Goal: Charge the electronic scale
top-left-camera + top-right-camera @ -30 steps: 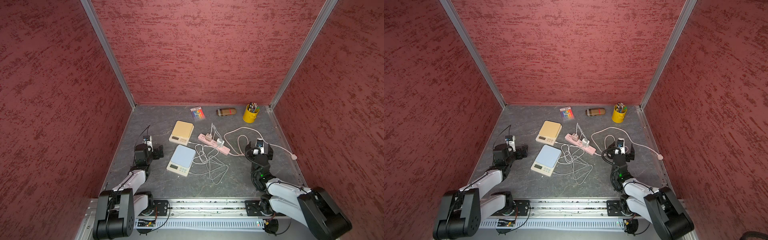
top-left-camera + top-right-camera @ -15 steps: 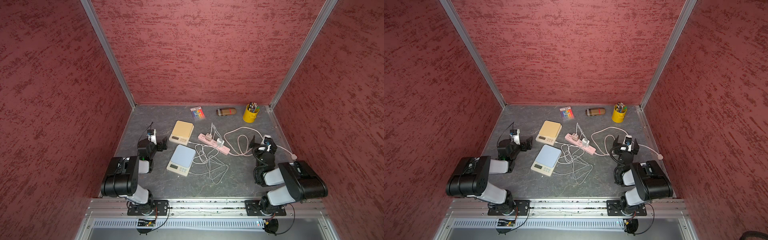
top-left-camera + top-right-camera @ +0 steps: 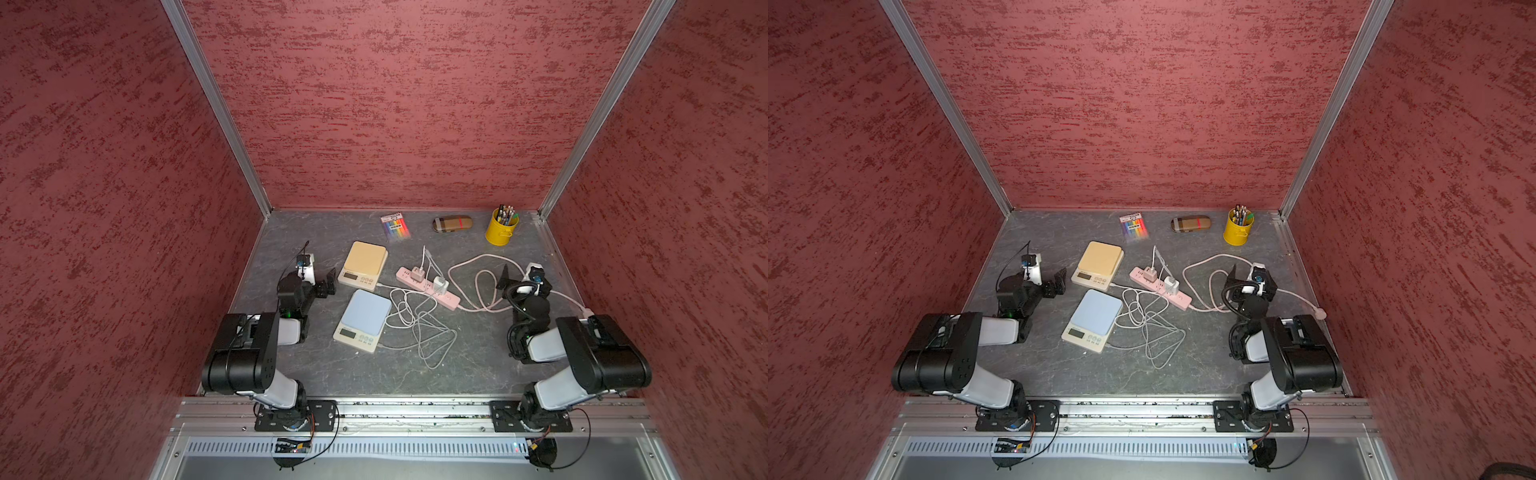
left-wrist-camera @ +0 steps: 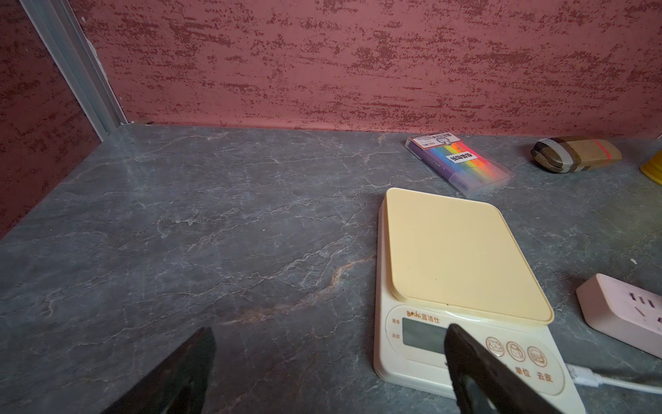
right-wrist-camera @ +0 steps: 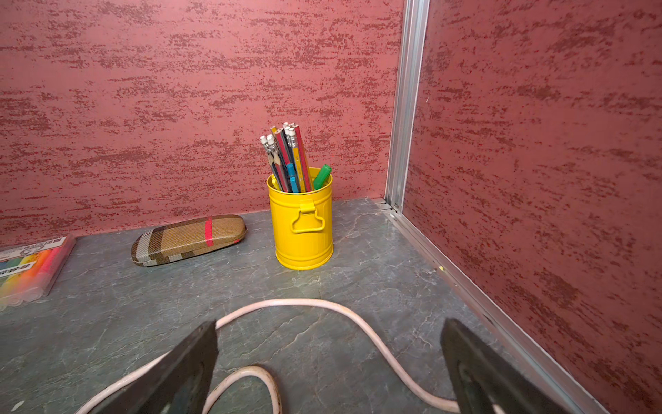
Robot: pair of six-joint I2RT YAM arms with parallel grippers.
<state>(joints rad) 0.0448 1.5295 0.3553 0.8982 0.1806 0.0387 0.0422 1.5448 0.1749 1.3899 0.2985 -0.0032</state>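
Your left end effector (image 4: 329, 331) stood with its jaws spread wide and nothing between them, low over the grey marbled counter (image 4: 179, 233), just beside the display end of the cream-topped rectangular electronic scale (image 4: 455, 258); a white plug (image 4: 584, 378) sat against that scale's side near the buttons, though you could not tell how far in it went. Your right end effector (image 5: 329, 325) was spread wide and empty too, with a loop of the pink round cord (image 5: 358, 319) lying on the counter beneath and ahead of it. In both top views the blue-topped rectangular electronic scale (image 3: 362, 320) lay nearer the robot's base than the cream one, apart from it; a tangle of thin white cable (image 3: 419, 328) lay just beside it and ran up to its near corner. The pink power strip (image 3: 428, 287) lay slantwise between the scales and your right arm, two white charger blocks (image 3: 440, 284) seated in it. Along the far wall stood a clear pack of coloured highlighters (image 3: 396, 224), a brown plaid glasses case (image 3: 453, 223) and a yellow metal tin of pencils (image 3: 500, 230).
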